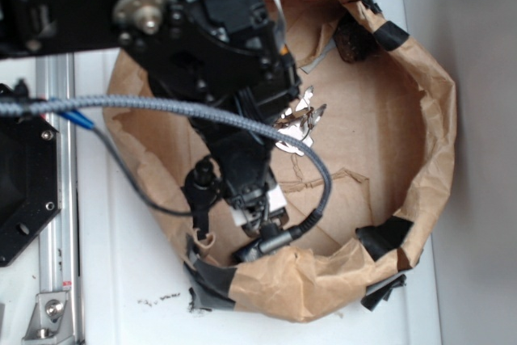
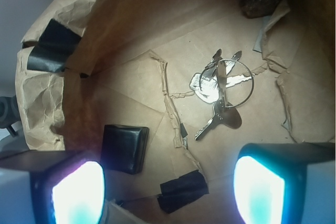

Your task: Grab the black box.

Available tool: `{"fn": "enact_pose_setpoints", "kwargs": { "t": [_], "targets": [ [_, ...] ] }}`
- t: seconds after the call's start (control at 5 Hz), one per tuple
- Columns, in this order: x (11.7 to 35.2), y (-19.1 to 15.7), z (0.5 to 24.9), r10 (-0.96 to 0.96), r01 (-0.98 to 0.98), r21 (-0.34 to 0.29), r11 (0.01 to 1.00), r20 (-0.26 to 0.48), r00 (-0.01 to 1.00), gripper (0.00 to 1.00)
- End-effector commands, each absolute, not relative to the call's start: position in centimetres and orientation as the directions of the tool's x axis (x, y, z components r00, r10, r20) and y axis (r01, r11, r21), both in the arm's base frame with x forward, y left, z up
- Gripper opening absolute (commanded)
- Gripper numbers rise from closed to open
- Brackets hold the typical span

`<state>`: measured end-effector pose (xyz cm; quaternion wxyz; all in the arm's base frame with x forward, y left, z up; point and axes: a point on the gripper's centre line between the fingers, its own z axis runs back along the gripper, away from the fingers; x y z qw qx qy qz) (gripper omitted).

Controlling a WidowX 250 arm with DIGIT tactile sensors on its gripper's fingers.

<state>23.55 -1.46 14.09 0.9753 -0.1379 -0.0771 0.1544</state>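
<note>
From my console I saw the gripper [image 2: 168, 190] spread wide and empty, the box [image 2: 124, 148] lying left of the keys [image 2: 220, 90] under my left finger [image 2: 71, 190], so I feared descending would press it, not straddle it.

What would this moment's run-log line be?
gripper: open, empty | black box: on paper, near one finger, ungrasped | keys: apart
</note>
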Motion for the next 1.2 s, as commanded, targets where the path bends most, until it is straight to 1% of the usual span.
{"fn": "enact_pose_setpoints", "kwargs": {
  "t": [0.0, 0.2, 0.4, 0.6, 0.8, 1.0],
  "targets": [
    [24.2, -1.1, 15.4, 0.336, -0.278, -0.307, 0.91, 0.153, 0.929, 1.0],
    [24.5, -0.6, 13.3, 0.348, -0.304, -0.27, 0.914, 0.136, 0.928, 1.0],
    [24.6, -2.1, 11.3, 0.299, -0.267, -0.264, 0.927, 0.089, 0.95, 1.0],
    [24.4, -3.2, 10.3, 0.275, -0.25, -0.269, 0.93, 0.059, 0.96, 1.0],
    [24.1, -4.4, 10.3, 0.256, -0.234, -0.323, 0.917, 0.026, 0.966, 1.0],
    [24.8, -7.2, 7.7, 0.256, -0.246, -0.316, 0.916, -0.011, 0.967, 1.0]
  ]
}}
